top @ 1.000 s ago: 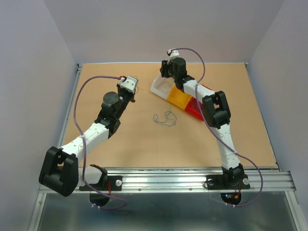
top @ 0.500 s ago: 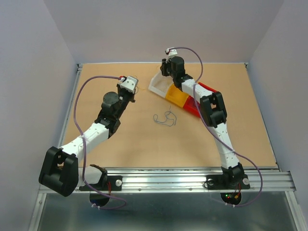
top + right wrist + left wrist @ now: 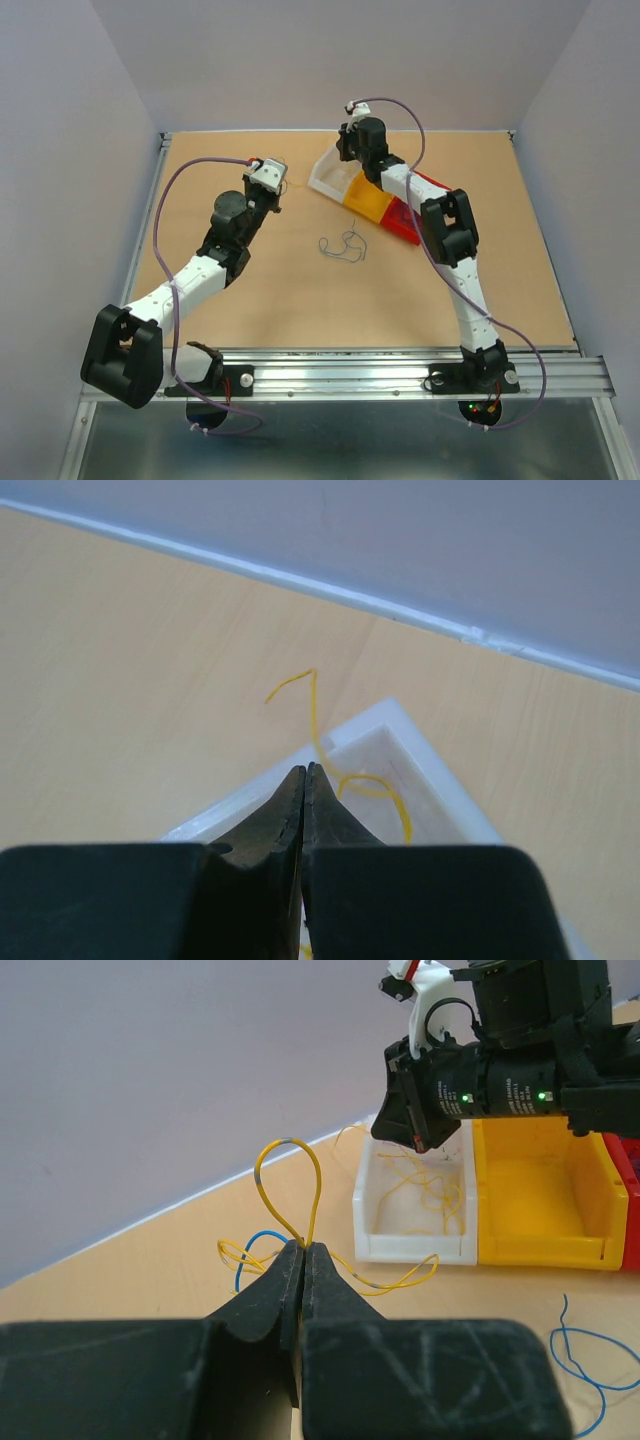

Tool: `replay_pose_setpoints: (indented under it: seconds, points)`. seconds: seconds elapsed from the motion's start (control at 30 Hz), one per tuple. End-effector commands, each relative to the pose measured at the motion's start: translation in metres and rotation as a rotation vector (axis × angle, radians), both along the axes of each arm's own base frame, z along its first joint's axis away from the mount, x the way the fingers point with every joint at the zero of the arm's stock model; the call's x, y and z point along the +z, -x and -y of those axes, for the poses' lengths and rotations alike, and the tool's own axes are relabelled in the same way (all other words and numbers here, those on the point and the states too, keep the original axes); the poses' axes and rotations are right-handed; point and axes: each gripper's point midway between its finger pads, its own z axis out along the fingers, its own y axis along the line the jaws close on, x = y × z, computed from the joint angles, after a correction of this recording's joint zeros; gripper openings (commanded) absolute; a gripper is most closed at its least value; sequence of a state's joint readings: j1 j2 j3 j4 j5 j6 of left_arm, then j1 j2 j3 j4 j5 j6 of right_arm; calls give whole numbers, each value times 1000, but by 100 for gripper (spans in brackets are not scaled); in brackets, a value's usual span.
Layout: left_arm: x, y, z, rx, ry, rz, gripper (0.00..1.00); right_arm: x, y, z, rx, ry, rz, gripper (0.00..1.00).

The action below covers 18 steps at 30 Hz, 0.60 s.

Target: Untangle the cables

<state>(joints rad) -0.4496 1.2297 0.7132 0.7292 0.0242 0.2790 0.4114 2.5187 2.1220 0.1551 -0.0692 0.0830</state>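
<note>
A loose tangle of thin cables (image 3: 345, 247), blue and pale, lies mid-table between the arms. My left gripper (image 3: 272, 180) is shut on a yellow wire (image 3: 290, 1175) that loops up from the jaw tips (image 3: 303, 1245). More yellow strands and a blue wire (image 3: 248, 1248) trail beside it. My right gripper (image 3: 345, 140) hangs over the white bin (image 3: 328, 180). Its jaws (image 3: 305, 768) are shut, with a yellow wire (image 3: 316, 715) running out from the tips over the bin's corner. Several yellow wires (image 3: 425, 1185) lie in the white bin.
A yellow bin (image 3: 368, 203) and a red bin (image 3: 410, 228) adjoin the white bin in a slanted row, under the right arm. Another blue wire (image 3: 585, 1360) lies on the table in front of the yellow bin (image 3: 540, 1200). Walls enclose the table on three sides.
My right gripper has shifted slightly left and back over the white bin. The left arm and the tangle on the table have not moved.
</note>
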Motion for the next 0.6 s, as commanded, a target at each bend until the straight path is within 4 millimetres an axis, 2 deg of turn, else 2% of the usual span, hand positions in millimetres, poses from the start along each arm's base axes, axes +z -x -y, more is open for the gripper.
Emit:
replay_pose_setpoints:
  seconds: [0.0,0.07,0.1,0.23,0.33,0.37,0.4,0.43,0.53,0.57]
  points:
    - [21,0,-3,8,28,75,0,59,21,6,19,-54,54,0]
    - [23,1,-4,10,30,80,0,78,32,8,21,-77,76,1]
    - [21,1,-4,8,29,77,0,71,37,10,19,-77,66,1]
    - [21,1,-4,8,28,76,0,74,46,16,5,-84,53,1]
    - [21,0,-4,11,28,75,0,71,45,18,-2,-71,53,1]
    - [21,0,-4,13,29,77,0,71,44,19,-1,-55,62,5]
    - [21,0,-4,13,27,76,0,62,42,20,-6,-37,56,26]
    - [22,1,-4,11,30,78,0,63,39,20,-8,-27,66,32]
    - [22,1,-4,12,28,79,0,50,29,24,-25,36,71,33]
    - [21,0,-4,11,28,75,0,32,25,26,-34,64,53,33]
